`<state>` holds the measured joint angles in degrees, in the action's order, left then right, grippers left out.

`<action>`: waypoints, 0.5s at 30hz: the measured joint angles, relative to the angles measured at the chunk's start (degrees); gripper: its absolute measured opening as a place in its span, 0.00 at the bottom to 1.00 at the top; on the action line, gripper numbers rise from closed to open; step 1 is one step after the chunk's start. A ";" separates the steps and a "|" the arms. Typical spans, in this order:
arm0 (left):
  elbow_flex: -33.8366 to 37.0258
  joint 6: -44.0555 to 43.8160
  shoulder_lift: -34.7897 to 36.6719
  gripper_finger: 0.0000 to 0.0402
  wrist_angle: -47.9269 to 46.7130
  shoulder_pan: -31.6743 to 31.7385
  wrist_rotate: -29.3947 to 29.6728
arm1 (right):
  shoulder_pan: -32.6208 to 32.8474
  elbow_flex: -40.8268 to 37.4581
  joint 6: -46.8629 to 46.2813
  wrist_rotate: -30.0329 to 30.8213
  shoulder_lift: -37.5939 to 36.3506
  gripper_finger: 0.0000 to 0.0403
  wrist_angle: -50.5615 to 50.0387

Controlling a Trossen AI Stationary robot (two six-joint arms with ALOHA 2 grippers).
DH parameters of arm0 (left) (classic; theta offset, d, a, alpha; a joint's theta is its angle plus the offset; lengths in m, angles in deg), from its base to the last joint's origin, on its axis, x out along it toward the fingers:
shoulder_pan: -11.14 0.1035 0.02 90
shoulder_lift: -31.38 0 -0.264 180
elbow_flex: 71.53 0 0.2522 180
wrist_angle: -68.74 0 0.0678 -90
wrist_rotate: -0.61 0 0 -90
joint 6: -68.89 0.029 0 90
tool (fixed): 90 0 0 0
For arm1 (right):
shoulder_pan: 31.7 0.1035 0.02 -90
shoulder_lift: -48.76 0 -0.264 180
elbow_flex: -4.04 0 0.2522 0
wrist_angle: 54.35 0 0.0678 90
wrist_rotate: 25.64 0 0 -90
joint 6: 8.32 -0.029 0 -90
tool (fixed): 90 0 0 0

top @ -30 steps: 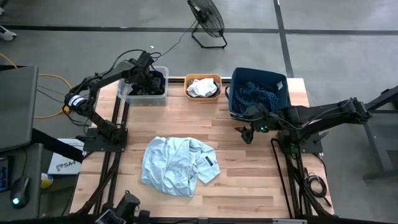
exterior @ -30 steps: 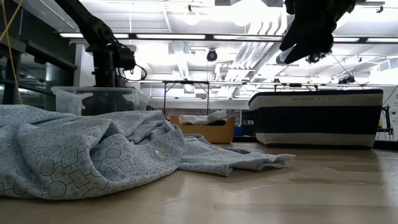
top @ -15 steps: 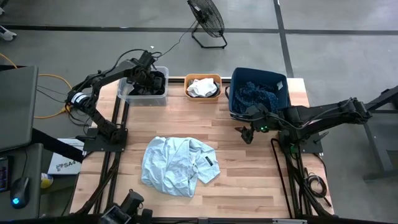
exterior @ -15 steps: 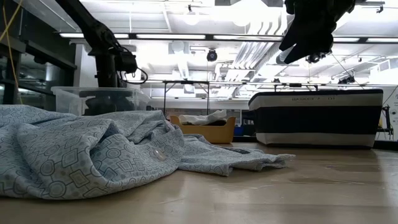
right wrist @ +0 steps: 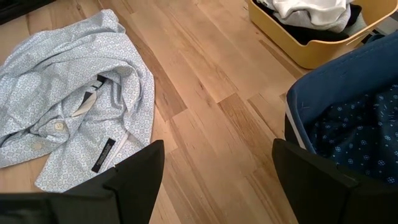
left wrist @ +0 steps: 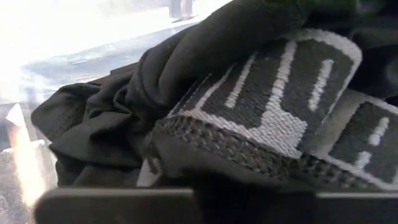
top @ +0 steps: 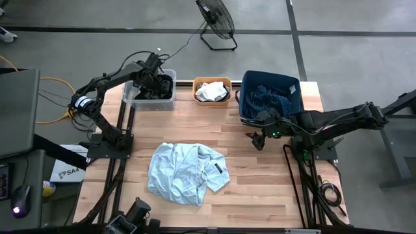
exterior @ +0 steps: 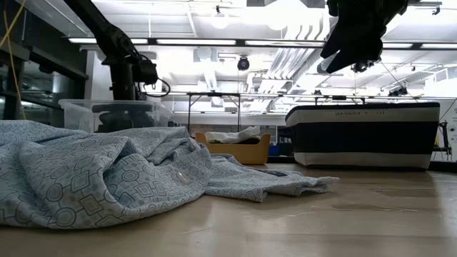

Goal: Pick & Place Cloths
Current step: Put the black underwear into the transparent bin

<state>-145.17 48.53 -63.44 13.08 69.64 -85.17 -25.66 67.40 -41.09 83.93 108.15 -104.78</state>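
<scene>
High view: left gripper [top: 158,82] down in clear bin [top: 132,101] on black cloth [top: 162,85]; right gripper [top: 257,139] beside blue bin [top: 242,110] | Left wrist view: black cloth fills frame, jaw state cannot tell | Right wrist view: fingers [right wrist: 134,171] spread, empty; light blue shirt [right wrist: 74,106] ahead, right arm nearer.

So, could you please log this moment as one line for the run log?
left claw: in clear bin, at black cloth | right claw: open, above table | blue shirt: on table
</scene>
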 joint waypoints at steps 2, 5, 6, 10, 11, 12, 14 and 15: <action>-0.78 0.77 -0.09 0.18 -1.21 0.00 -0.34 | 0.00 0.02 0.00 0.00 0.00 0.72 0.00; -1.72 1.89 1.11 0.35 -3.03 -0.06 -0.85 | 0.00 0.00 0.00 0.00 0.00 0.72 0.00; -2.05 1.93 1.87 0.41 -3.52 -0.24 -1.11 | 0.00 0.02 0.00 -0.02 0.00 0.72 0.00; -3.76 2.04 5.35 0.58 -6.62 -0.46 -2.39 | 0.00 0.00 -0.07 -0.02 0.00 0.72 0.00; -4.19 2.07 6.22 0.61 -7.42 -0.48 -2.47 | 0.00 0.00 -0.07 -0.02 0.00 0.72 0.00; -4.60 2.08 7.14 0.63 -7.76 -0.48 -2.48 | 0.00 0.00 -0.08 -0.02 0.00 0.72 0.00; -5.24 2.08 8.83 0.66 -8.55 -0.49 -2.42 | 0.00 0.00 -0.09 -0.02 0.00 0.72 0.00; -5.55 2.06 9.67 0.67 -8.79 -0.48 -2.36 | 0.00 0.00 -0.09 -0.02 0.00 0.72 0.00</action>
<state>-150.72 50.59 -53.77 4.29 69.16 -87.53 -25.66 67.40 -41.18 83.91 108.15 -104.78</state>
